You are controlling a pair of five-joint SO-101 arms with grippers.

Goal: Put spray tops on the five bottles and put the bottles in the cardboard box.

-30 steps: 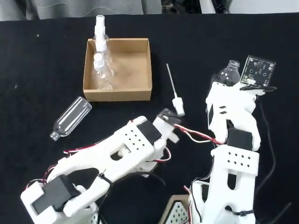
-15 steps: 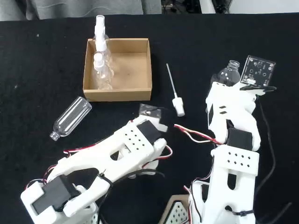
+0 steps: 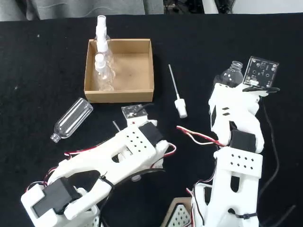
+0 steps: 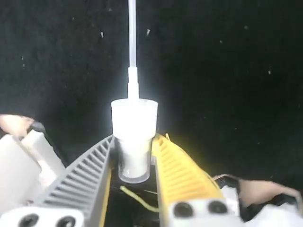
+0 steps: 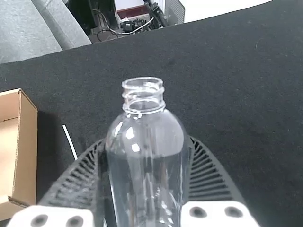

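My left wrist view tells what the high view cannot: my left end effector (image 4: 135, 142) is pinching the held spray top (image 4: 134, 118) by its narrow end. Its dip tube points straight away over the black surface (image 4: 227, 71) until the frame cuts it off. From the high view, this end effector sits well in front of the cardboard box (image 3: 118, 96), and my own wrist covers the top (a thin grey sliver beside it may be the tube; I cannot say).

My right wrist view shows my right end effector (image 5: 144, 144) clamped round the open bottle (image 5: 143, 113), which is upright with its neck bare. From the high view just its neck and shoulder clear my arm.

The high view adds the capped bottles (image 3: 104, 71) standing along the box's left side. Clear plastic overlaps there, so I cannot count them. It also shows the lying bottle (image 3: 73, 118) on the surface near the box's front-left corner. The loose spray top (image 3: 180, 106) lies between the box and my right arm.

Since a second ago my left end effector has turned almost on the spot, its camera swinging from beside the loose spray top to the box's near wall. My right arm has kept still.
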